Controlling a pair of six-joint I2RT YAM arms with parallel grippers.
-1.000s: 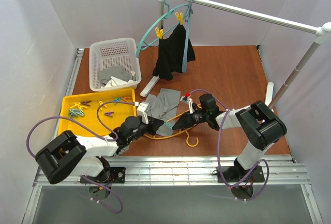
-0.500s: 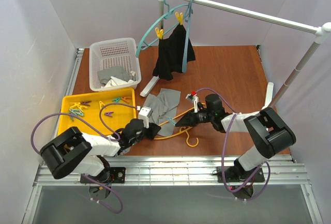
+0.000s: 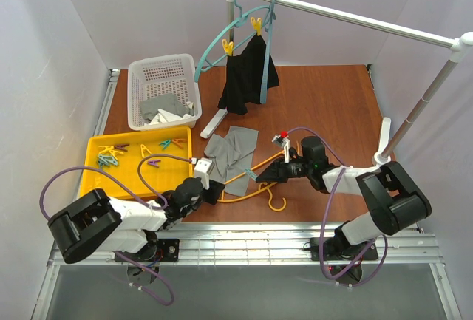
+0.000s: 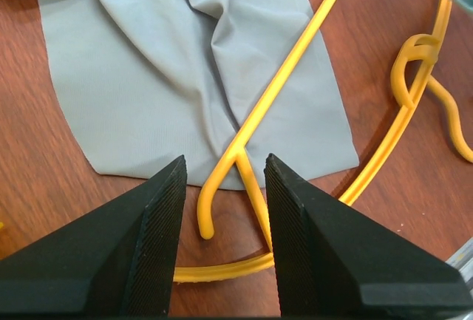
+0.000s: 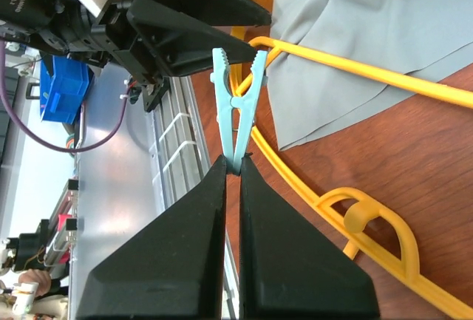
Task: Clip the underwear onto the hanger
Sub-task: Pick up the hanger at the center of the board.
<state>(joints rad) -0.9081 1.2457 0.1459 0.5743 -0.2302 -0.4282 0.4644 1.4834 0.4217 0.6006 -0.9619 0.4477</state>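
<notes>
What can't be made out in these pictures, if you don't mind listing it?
Left wrist view: the hook of the hanger runs off the right edge.
Right wrist view: the underwear is cut off by the top and right edges.
Top view: the peg is too small to tell what it touches.

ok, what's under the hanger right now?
The underwear lies under one hanger arm, which crosses its corner. The rest of the hanger is over bare table. What's beneath the underwear is covered. The clip is in the right gripper, not underneath.
</notes>
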